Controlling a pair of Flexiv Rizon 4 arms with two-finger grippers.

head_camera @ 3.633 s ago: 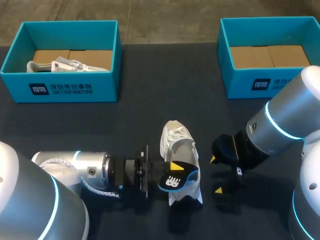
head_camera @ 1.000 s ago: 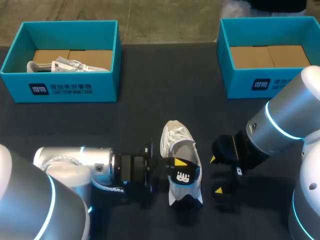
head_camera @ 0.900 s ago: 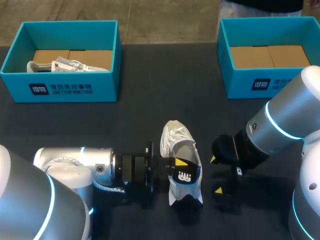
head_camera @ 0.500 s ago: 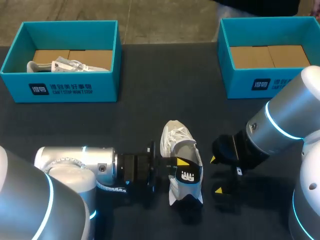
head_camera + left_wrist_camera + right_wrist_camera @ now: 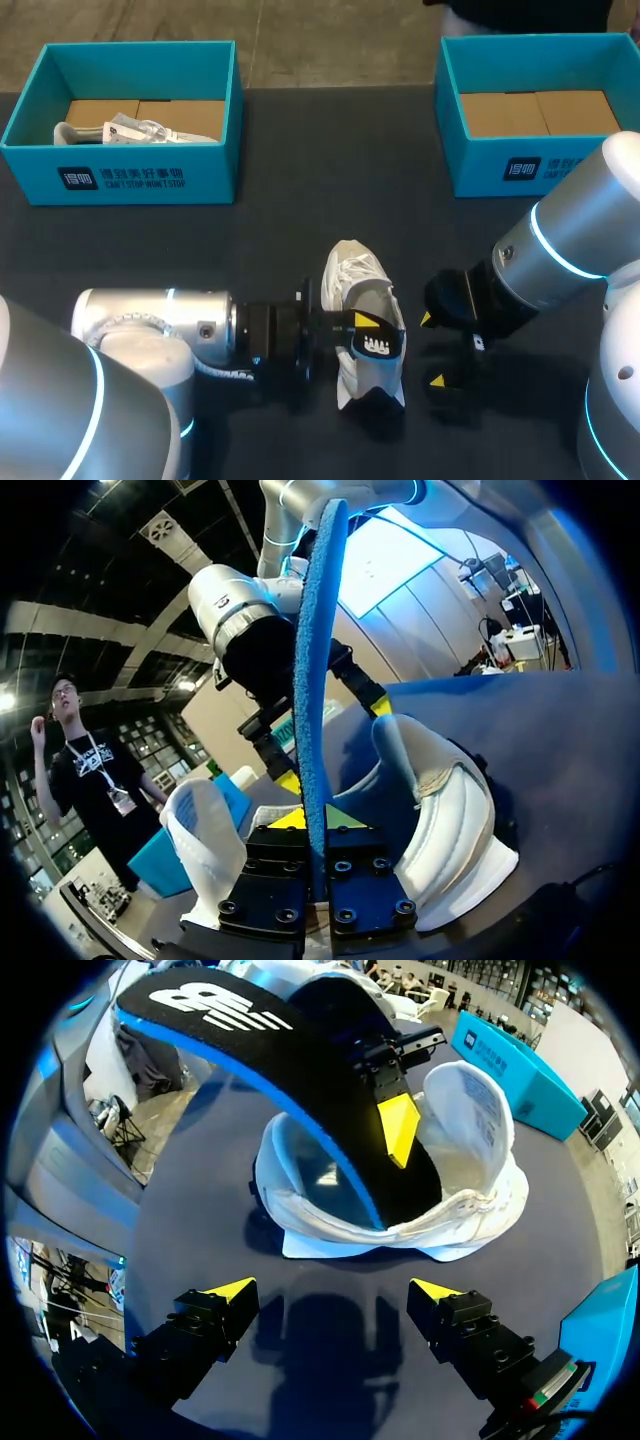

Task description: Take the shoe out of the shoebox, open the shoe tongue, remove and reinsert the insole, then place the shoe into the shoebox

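**Insole clamped over the loose shoe, one boxed shoe at far left**

Two teal shoeboxes stand along the far edge of the dark table (image 5: pixel 300 210), well apart. The left shoebox (image 5: pixel 130 175) at far left holds a second shoe (image 5: pixel 125 130), white, lying on its side against the near wall on a brown cardboard floor. The right shoebox (image 5: pixel 500 165) at far right shows its brown cardboard floor.

The shoe (image 5: pixel 352 280) being worked on is outside both boxes. It sits on the table in the near middle, toe pointing far and heel near, with its opening facing up.

The left gripper (image 5: pixel 365 330) comes in from the left at the shoe's heel end and is clenched on the insole (image 5: pixel 376 347), a black insole with a blue edge. In the left wrist view the insole stands edge-on between the two yellow tips. From the right wrist view it arches up and over, and its lower end dips into the shoe's opening.

The right gripper (image 5: pixel 433 350) is just to the right of the heel, apart from the shoe. Its jaws are spread wide, with only dark tabletop between them.
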